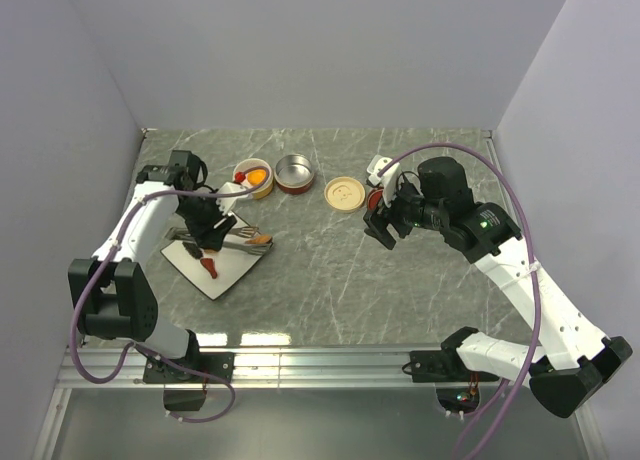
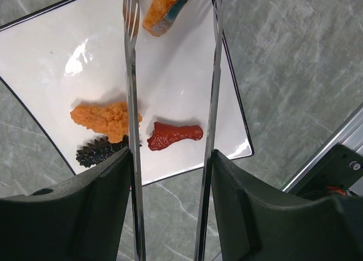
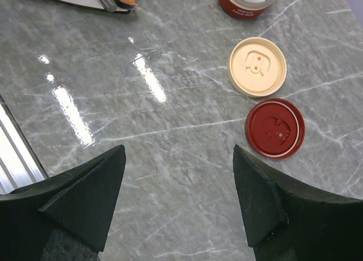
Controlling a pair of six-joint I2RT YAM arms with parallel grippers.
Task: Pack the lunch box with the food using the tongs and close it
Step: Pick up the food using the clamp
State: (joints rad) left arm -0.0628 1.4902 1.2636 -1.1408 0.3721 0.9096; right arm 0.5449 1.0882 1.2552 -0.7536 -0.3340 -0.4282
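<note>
My left gripper (image 2: 172, 176) is part open around the silver tongs (image 2: 131, 102), whose two arms lie against my fingers (image 2: 85, 215) and reach out over the white plate (image 2: 51, 57). On the plate lie an orange breaded piece (image 2: 105, 118), a dark spiky piece (image 2: 97, 153), a red drumstick (image 2: 173, 136) and an orange-pink slice (image 2: 163, 8), the slice between the tongs' tips. The cream tub (image 1: 253, 177) holds orange food. The dark red tub (image 1: 294, 173) stands beside it. My right gripper (image 3: 178, 204) hangs open over bare table near the cream lid (image 3: 257, 66) and the red lid (image 3: 274, 128).
The plate (image 1: 215, 265) lies at the front left of the grey marble table. Both tubs stand behind it, the lids (image 1: 344, 193) to their right. Grey walls close in the back and sides; a metal rail (image 1: 320, 360) runs along the near edge.
</note>
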